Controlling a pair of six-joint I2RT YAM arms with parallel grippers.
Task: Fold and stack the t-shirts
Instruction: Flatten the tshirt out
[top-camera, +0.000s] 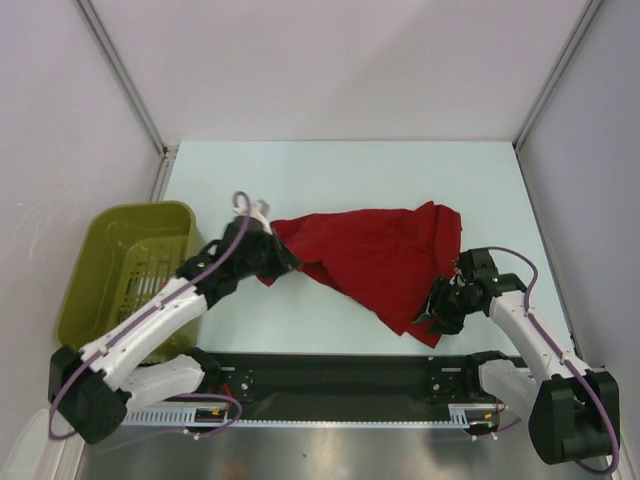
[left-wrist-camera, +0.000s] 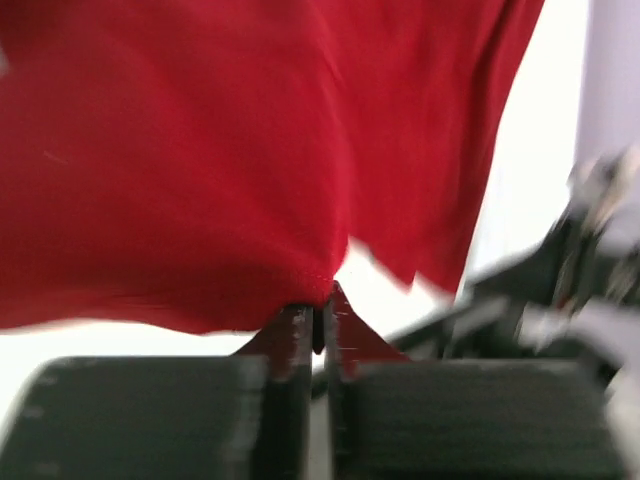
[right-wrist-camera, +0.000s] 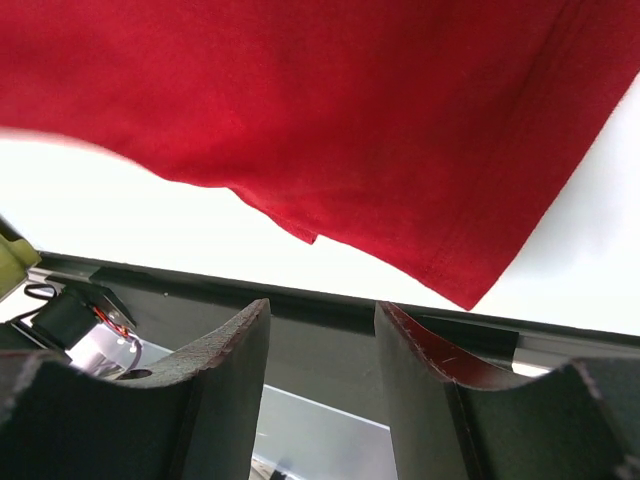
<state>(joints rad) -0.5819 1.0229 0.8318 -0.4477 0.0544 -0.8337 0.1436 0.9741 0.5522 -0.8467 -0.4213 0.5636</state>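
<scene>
Spreading the shirt (top-camera: 380, 255), which lies bunched on the table (top-camera: 300, 170) between the arms, needs two holds. The left gripper (left-wrist-camera: 320, 318) pinches its hem tight, while the right gripper (right-wrist-camera: 322, 315) gapes half open and empty (a corner hangs just ahead). Best to close on that corner before either arm pulls, lest the cloth drag.

The t-shirt (top-camera: 380, 260) lies bunched across the middle of the table (top-camera: 330, 170), running from left to right and sloping toward the near right. The left gripper (top-camera: 268, 255) is at its left end, with the cloth's edge pinched between the closed fingers. The right gripper (top-camera: 440, 305) sits just beside the shirt's near right corner, its fingers apart and the hem beyond them, not touching. A basket (top-camera: 130, 270) stands at the table's left edge, left of the left arm. A mounting plate (top-camera: 340, 375) runs along the near edge, in front of the shirt
</scene>
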